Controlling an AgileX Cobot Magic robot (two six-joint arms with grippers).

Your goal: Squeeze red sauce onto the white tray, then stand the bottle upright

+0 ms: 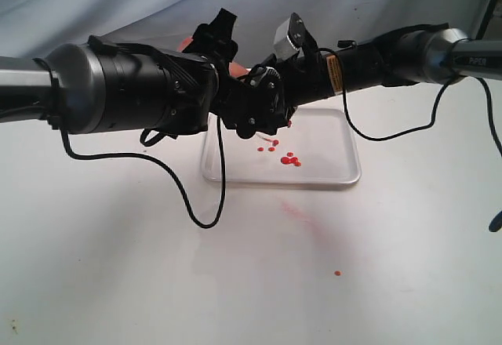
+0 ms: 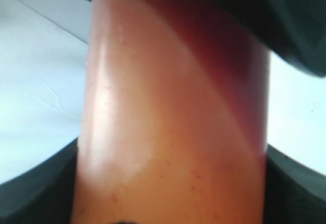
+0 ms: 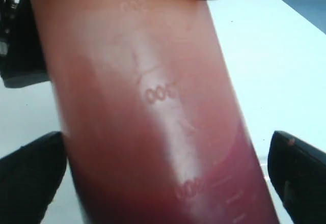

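as the bottle (image 2: 168,96) seems soft and slick, it is best taken mid-body; it is clamped by the left gripper (image 2: 170,188); the right gripper (image 3: 168,178) is not gripping

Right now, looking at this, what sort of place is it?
Probably a robot lab test bench, not a kitchen: a white table, a draped cloth backdrop, and two black robot arms trailing cables over a white tray spotted with red sauce.

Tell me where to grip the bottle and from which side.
Take the bottle by its straight cylindrical mid-body, coming in square to its long axis and closing on opposite walls. Both wrist views show it parallel-sided there.
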